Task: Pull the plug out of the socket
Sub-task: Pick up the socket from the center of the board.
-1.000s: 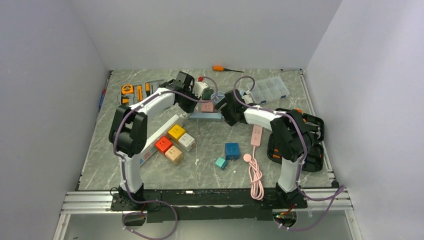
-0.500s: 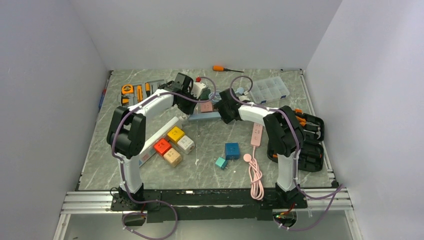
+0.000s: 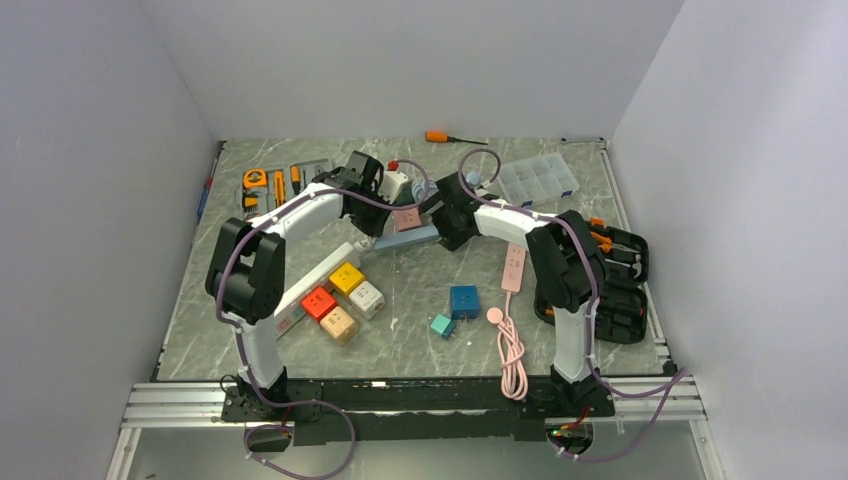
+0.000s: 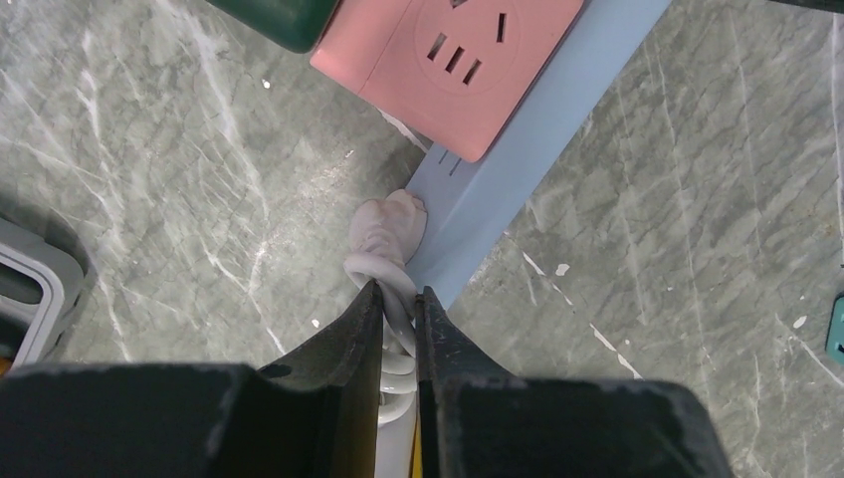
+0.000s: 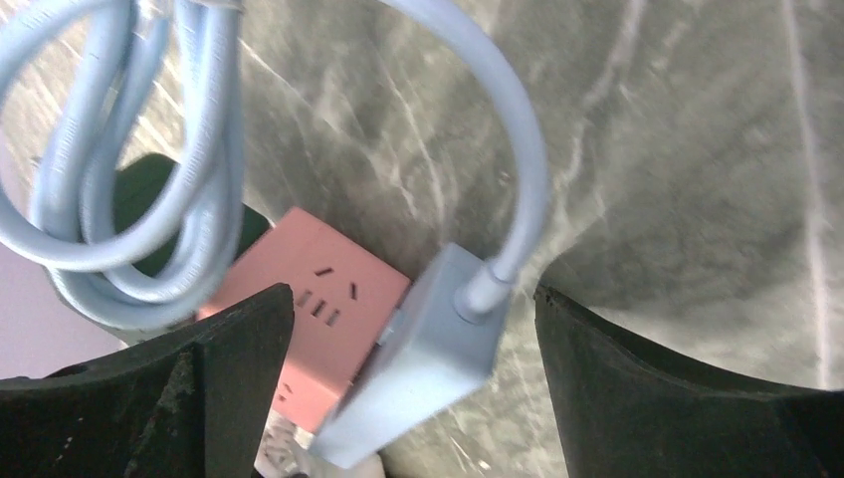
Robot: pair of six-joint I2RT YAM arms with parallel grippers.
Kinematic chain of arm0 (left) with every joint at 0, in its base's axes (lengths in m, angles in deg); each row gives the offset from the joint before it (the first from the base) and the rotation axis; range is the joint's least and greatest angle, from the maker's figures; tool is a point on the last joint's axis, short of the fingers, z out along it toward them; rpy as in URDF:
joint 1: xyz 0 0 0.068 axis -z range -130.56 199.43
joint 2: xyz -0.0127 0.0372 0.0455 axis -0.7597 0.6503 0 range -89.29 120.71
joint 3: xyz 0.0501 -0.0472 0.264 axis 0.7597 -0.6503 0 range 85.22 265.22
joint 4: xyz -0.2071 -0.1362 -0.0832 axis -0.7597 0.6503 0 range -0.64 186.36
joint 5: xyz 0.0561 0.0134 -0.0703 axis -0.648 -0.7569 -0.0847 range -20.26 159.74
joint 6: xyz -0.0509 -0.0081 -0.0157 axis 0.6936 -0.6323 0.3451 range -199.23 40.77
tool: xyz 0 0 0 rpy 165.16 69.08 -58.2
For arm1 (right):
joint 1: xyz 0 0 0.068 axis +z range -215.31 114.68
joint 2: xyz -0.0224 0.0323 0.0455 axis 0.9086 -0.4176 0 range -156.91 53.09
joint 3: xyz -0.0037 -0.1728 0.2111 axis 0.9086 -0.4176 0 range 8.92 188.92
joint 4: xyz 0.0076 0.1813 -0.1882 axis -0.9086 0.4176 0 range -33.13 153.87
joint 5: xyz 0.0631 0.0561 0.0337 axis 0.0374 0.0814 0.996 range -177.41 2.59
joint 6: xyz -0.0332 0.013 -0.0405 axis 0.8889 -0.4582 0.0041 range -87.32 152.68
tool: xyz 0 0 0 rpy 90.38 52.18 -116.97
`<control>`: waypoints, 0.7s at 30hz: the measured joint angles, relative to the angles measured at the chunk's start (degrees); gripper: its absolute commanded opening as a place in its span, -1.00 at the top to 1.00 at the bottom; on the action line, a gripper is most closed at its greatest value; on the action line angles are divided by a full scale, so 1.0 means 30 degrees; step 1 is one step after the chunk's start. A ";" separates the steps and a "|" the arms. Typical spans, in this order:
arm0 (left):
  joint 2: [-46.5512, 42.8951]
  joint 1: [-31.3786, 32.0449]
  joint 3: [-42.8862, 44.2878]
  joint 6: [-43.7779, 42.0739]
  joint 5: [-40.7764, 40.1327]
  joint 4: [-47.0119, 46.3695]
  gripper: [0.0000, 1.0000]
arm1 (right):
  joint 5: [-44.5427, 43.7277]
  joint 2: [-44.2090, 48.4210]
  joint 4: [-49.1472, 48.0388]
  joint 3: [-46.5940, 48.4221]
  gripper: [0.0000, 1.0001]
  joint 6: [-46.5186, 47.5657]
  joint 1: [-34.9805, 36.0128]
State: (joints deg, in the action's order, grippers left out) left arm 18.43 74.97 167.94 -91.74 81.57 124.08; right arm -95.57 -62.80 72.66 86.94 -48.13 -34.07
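**Top external view.** The blue power strip [image 3: 410, 240] lies at an angle on the table [image 3: 420, 300], towards the far side. A pink adapter [image 3: 407, 217] is seated on its far side face. The left gripper [image 3: 383, 222] is at the strip's left end and the right gripper [image 3: 447, 225] is at its right end. We cannot read either set of jaws from this height.

**Left wrist view.** The plug [image 4: 383, 227], a pale moulded body, sits in the left end of the strip and appears fully home. The left gripper is closed tight on the ribbed cord [image 4: 396, 334] just behind the plug, not on the plug body itself.

**Right wrist view.** The right gripper's jaws stand wide apart, one on each side of the strip's right end, where the blue cable [image 5: 518, 149] leaves it. They hold nothing, and neither pad appears to touch the strip.

**Procedure, as we judge it.**
1. The step in hand is bracing the strip, so we close the right jaws squarely on its end before any pull.
2. We then draw the left arm straight back along the strip's long axis, without twisting.
3. We keep the force moderate, because a grip on the cord can slip or strain the neck.
4. We watch that the strip does not slide and that the adapter is not knocked
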 measured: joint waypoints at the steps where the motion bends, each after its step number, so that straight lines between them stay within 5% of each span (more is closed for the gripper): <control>1: 0.0000 0.0000 0.0000 0.0007 -0.0007 0.0044 0.82 | 0.0240 0.0160 0.0131 -0.0175 -0.86 0.0022 0.0022; 13: 0.0000 -0.0036 0.0015 0.0066 -0.0015 0.0306 0.84 | 0.1093 0.2237 0.2171 -0.2412 -0.84 0.0488 0.0131; 21: 0.0000 -0.0044 0.0051 0.0080 0.0015 0.0437 0.83 | 0.1239 0.0882 0.3832 -0.0226 -0.77 0.0291 0.0189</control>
State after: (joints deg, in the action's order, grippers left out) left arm 18.43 74.84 168.09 -91.50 81.62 125.40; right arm -91.85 -60.16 84.16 86.26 -47.26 -33.50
